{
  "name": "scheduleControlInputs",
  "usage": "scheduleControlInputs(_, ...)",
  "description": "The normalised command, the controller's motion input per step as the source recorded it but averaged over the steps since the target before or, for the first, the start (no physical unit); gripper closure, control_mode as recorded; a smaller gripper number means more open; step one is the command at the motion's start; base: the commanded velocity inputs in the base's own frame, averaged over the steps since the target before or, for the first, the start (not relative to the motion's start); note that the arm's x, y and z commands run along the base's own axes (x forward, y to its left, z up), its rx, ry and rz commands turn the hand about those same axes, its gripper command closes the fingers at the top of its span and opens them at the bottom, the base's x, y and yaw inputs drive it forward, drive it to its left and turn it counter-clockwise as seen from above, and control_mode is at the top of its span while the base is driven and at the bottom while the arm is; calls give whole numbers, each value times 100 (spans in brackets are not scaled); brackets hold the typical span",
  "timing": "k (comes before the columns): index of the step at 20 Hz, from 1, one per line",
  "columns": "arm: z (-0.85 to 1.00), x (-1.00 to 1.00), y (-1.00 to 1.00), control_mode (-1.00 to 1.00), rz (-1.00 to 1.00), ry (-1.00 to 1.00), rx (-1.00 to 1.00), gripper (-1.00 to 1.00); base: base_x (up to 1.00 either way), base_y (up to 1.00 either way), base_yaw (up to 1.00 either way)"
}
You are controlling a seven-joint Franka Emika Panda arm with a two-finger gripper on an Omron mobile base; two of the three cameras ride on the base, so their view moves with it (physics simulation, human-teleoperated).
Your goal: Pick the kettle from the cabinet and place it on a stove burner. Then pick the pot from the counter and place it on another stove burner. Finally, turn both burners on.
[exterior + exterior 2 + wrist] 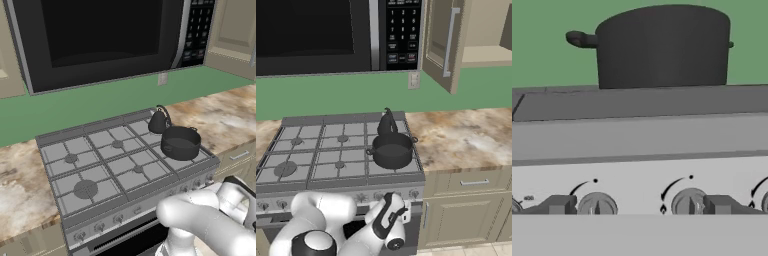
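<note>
The small black kettle stands on the stove's back right burner. Just in front of it, the wide dark pot sits on the front right burner grate. My gripper is low in front of the silver range's control panel, facing it, open, with nothing held between the fingertips. Two round knobs lie on the panel between the fingertips, under the pot. The beige cabinet above the counter has its door swung open.
A black microwave hangs over the range. The left and middle burners are bare. A row of knobs runs along the stove front, with my hand just in front of it. Beige drawer units stand under the counter at right.
</note>
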Motion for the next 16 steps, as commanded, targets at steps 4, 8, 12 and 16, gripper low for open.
scheduleControlInputs(4,-10,11,-7,-100,0,0,0,-100,0,0,0)
scheduleControlInputs(8,-3,18,0,-100,0,0,0,-100,0,0,0)
scheduleControlInputs(12,-3,20,0,-100,0,0,0,-100,0,0,0)
scheduleControlInputs(16,-11,22,0,-100,0,0,0,-100,0,0,0)
